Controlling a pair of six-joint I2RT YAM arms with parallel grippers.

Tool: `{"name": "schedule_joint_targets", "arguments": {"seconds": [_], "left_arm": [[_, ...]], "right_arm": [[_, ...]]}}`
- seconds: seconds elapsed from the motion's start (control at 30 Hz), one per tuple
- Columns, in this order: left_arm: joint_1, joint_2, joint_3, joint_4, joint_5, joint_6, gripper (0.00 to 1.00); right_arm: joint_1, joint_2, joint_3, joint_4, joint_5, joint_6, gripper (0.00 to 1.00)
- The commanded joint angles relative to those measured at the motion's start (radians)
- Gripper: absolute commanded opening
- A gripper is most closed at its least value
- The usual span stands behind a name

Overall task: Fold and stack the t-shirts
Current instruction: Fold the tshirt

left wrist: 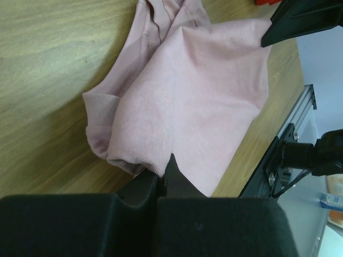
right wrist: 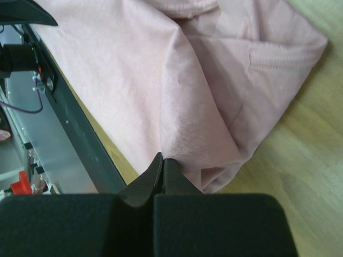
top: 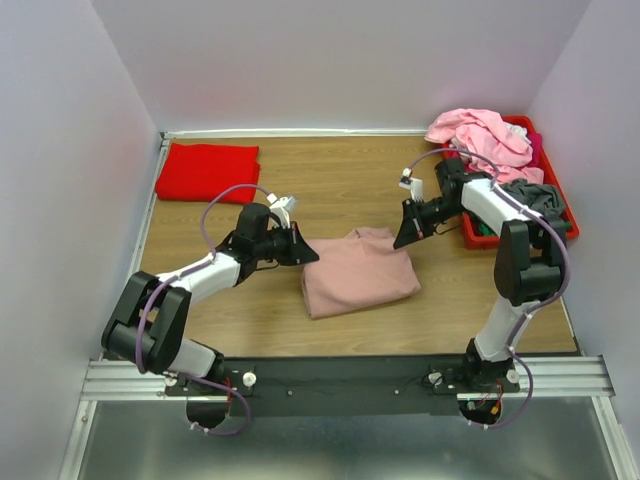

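A dusty-pink t-shirt (top: 358, 272) lies partly folded in the middle of the table. My left gripper (top: 308, 252) is shut on its left hem edge. In the left wrist view the ribbed hem (left wrist: 134, 160) is pinched at the closed tips of the left gripper (left wrist: 165, 174). My right gripper (top: 403, 237) is shut on a fold at the shirt's far right corner. In the right wrist view the pink fabric (right wrist: 177, 107) bunches at the closed tips of the right gripper (right wrist: 162, 160). A bright red t-shirt (top: 208, 171) lies folded flat at the back left.
A red plastic bin (top: 568, 222) stands at the right, against the wall. It holds a heap of light pink shirts (top: 480, 135) and a grey one (top: 540, 195). White walls enclose the table on three sides. A metal rail (top: 340, 375) runs along the near edge.
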Motion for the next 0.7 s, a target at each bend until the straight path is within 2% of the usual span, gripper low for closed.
{"name": "schedule_joint_targets", "arguments": {"seconds": [0.0,0.1,0.33,0.4,0.53,0.57,0.67], "left_arm": [[0.003,-0.06,-0.046,0.012,0.067,-0.014,0.0],[0.003,-0.111,-0.067,0.012,0.1,-0.032,0.0],[-0.007,-0.241,-0.167,0.014,0.201,-0.092,0.0],[-0.021,-0.275,-0.191,0.014,0.217,-0.112,0.0],[-0.055,-0.294,-0.259,0.009,0.205,-0.164,0.02],[-0.06,-0.292,-0.268,-0.001,0.189,-0.175,0.07],[-0.067,-0.283,-0.271,-0.038,0.157,-0.169,0.12]], "right_arm": [[0.001,-0.077,-0.059,-0.023,-0.011,-0.068,0.01],[0.001,-0.136,-0.095,-0.075,-0.031,-0.128,0.0],[0.001,-0.218,-0.176,-0.334,0.01,-0.497,0.0],[0.001,-0.229,-0.202,-0.386,0.055,-0.555,0.0],[-0.001,-0.261,-0.225,-0.394,0.121,-0.583,0.01],[-0.001,-0.267,-0.224,-0.384,0.127,-0.575,0.04],[0.001,-0.253,-0.213,-0.374,0.15,-0.552,0.15]]}}
